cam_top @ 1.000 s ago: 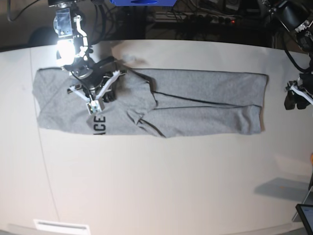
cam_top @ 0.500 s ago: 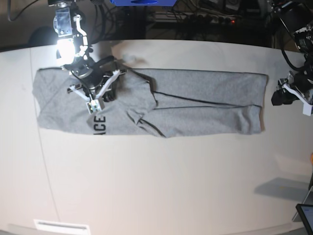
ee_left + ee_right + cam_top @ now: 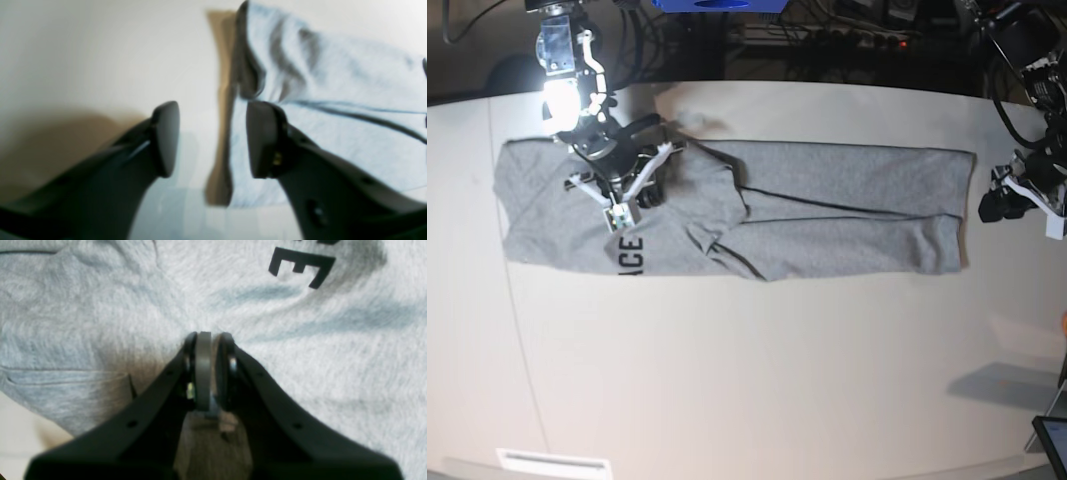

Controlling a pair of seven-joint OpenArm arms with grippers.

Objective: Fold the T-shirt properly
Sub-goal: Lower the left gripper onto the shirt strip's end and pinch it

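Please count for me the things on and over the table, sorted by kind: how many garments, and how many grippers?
Garments: 1, the T-shirt.
Grippers: 2, the right gripper held shut above the shirt, and the left gripper open beside the shirt's edge.
Total: 3.

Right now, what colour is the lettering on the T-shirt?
Black, on the heather-grey T-shirt; clearest in the right wrist view.
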